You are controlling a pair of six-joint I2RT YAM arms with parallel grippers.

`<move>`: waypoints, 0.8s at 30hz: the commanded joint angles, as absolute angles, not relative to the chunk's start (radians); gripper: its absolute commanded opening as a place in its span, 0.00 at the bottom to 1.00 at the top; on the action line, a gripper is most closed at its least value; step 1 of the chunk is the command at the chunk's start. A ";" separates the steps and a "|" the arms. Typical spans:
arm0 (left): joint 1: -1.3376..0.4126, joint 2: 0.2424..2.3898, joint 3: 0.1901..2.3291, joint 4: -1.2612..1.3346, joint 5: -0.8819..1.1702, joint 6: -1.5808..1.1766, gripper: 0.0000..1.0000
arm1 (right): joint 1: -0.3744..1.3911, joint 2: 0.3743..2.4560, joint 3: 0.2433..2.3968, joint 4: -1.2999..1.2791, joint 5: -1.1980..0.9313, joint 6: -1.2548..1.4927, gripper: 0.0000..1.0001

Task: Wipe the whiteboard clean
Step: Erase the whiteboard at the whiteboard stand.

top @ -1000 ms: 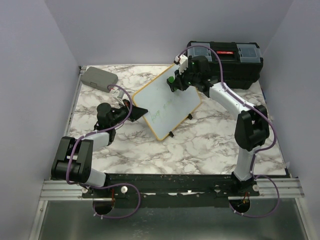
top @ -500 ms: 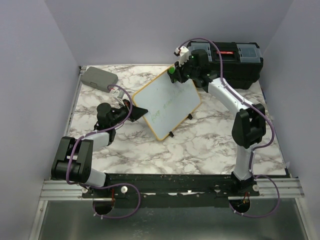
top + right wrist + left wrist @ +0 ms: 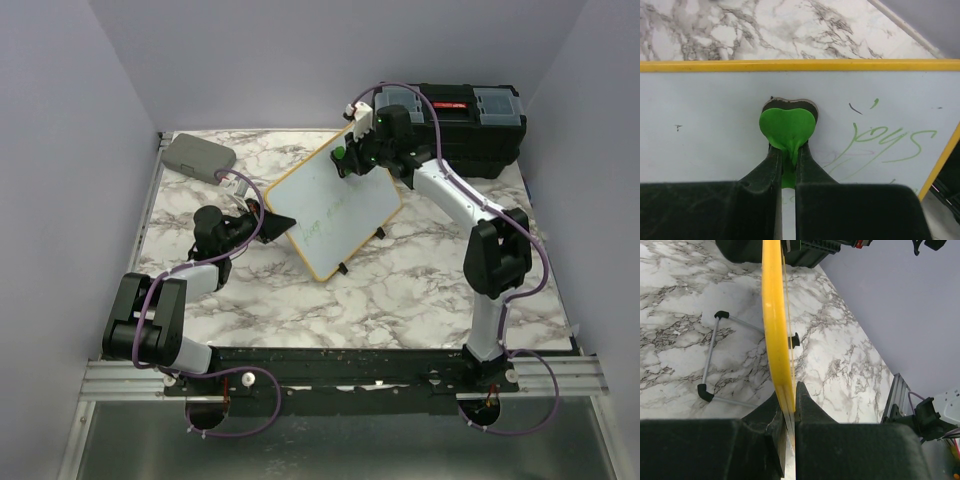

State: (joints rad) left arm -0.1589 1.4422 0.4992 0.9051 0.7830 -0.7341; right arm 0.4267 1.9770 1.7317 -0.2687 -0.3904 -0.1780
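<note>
This is a robotics lab test cell. Plain lavender-grey panel walls (image 3: 60,150) box in a white-and-grey marble-patterned tabletop (image 3: 400,290) on three sides. A bare aluminium rail (image 3: 120,378) at 6 o'clock carries two black-and-white robot arms, the left arm (image 3: 160,320) and the right arm (image 3: 500,260), each trailing loops of purple cable (image 3: 152,295). On the tabletop sit a black plastic toolbox (image 3: 470,120) at 1 o'clock, a flat grey rectangular case (image 3: 198,155) at 10 o'clock and a small yellow-framed whiteboard (image 3: 335,210) near the centre.

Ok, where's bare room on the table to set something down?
Bare marble lies between the whiteboard and the near rail, and between the grey case and the whiteboard. Crowded: the far right, by the toolbox and right claw.
</note>
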 commanded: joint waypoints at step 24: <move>-0.183 1.448 0.513 0.913 0.902 -0.669 0.00 | 0.439 1.988 1.728 -0.323 -0.507 -0.194 0.01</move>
